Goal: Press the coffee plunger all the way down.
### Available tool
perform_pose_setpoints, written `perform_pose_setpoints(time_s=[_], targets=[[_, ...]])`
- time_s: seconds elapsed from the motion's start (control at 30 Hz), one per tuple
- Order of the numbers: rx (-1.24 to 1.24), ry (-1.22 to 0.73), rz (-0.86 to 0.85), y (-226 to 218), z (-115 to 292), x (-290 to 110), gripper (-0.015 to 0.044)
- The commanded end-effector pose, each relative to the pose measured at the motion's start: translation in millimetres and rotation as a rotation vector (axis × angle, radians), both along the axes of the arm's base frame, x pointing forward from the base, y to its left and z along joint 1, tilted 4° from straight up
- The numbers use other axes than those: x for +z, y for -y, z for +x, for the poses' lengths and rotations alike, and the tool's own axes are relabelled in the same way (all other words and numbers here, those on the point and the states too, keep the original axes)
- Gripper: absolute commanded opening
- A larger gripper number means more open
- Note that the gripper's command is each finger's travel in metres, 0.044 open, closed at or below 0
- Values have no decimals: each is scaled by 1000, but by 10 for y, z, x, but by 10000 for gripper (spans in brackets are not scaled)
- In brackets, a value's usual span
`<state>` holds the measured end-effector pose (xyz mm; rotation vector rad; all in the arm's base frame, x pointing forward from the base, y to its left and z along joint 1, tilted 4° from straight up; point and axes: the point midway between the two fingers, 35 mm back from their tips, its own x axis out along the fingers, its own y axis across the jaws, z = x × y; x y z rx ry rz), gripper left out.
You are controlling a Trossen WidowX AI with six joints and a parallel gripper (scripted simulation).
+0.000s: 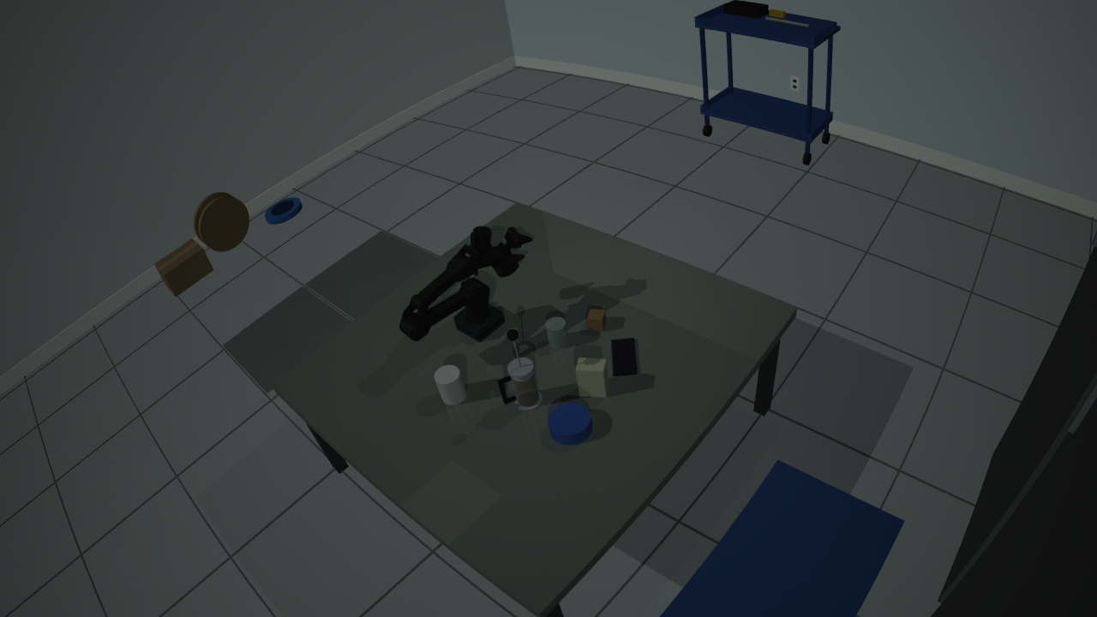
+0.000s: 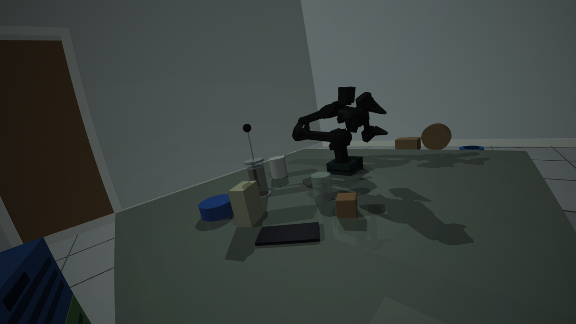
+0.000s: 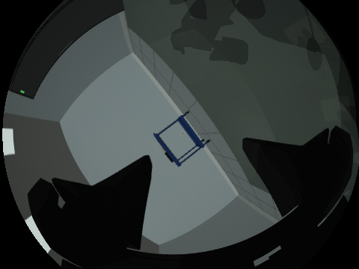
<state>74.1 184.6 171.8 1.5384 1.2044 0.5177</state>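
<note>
The coffee press (image 1: 524,386) (image 2: 256,177) stands upright on the table, a clear glass beaker with a dark handle. Its plunger rod is up, with the black knob (image 1: 512,335) (image 2: 246,128) high above the lid. My gripper (image 1: 523,249) (image 2: 380,119) (image 3: 199,152) is open and empty. It is held high over the arm's base, well away from the press, and points away from it. The press does not show in the wrist view.
Around the press stand a white cylinder (image 1: 450,383) (image 2: 277,166), a clear glass (image 1: 555,331) (image 2: 321,183), a brown cube (image 1: 596,318) (image 2: 345,204), a cream box (image 1: 590,376) (image 2: 245,202), a black slab (image 1: 624,356) (image 2: 288,233) and a blue disc (image 1: 570,422) (image 2: 215,207).
</note>
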Motion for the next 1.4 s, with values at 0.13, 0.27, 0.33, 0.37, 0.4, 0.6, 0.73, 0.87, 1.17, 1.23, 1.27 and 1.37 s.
perform_pose_setpoints(time_s=[0.13,0.27,0.33,0.37,0.4,0.6,0.73,0.87,1.17,1.23,1.27,1.37], targets=[[-69,62,-56,47,181,86,440],[-155,152,-134,130,419,226,440],[-207,214,-183,194,571,333,440],[-236,243,-216,243,651,380,440],[-263,274,-251,294,730,430,440],[-415,424,-497,679,1200,707,440],[-499,494,-679,1014,1474,892,440],[-567,536,-873,1411,1705,1066,440],[-653,521,-1295,2447,1970,1396,440],[-654,501,-1393,2707,1976,1459,440],[-653,489,-1442,2840,1970,1489,440],[-636,444,-1584,3231,1909,1572,440]])
